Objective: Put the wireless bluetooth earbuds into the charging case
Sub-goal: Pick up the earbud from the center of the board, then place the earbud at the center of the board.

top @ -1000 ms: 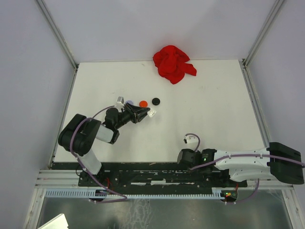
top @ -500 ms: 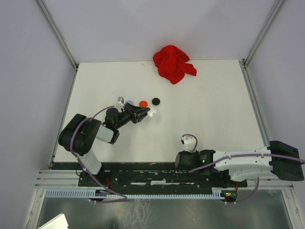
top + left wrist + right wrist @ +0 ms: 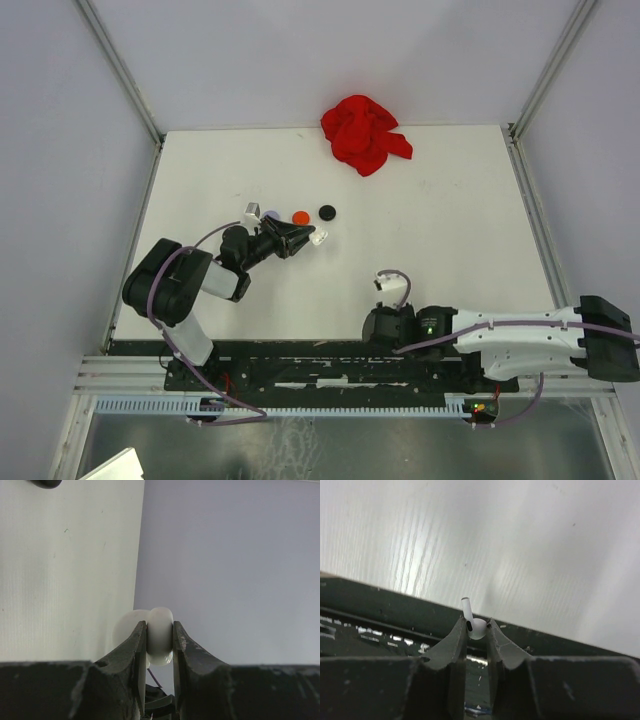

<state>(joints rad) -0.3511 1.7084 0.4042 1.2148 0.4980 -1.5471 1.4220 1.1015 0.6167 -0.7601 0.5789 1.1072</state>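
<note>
My left gripper (image 3: 306,238) is shut on a white rounded charging case (image 3: 160,632), holding it well above the table; the case also shows in the top view (image 3: 320,238). My right gripper (image 3: 476,626) is shut on a white stemmed earbud (image 3: 477,627) with its stem pointing up. In the top view the right gripper (image 3: 376,328) is low over the table's near edge, well right of and nearer than the case. No other earbuds are visible.
Lilac (image 3: 270,215), red (image 3: 299,216) and black (image 3: 327,212) round discs lie in a row just behind the left gripper. A red cloth (image 3: 363,132) lies at the back. A black rail (image 3: 380,615) runs along the table's near edge.
My right arm has moved left and a little away from the near edge, carrying the white earbud. The left arm and the case have not moved.
</note>
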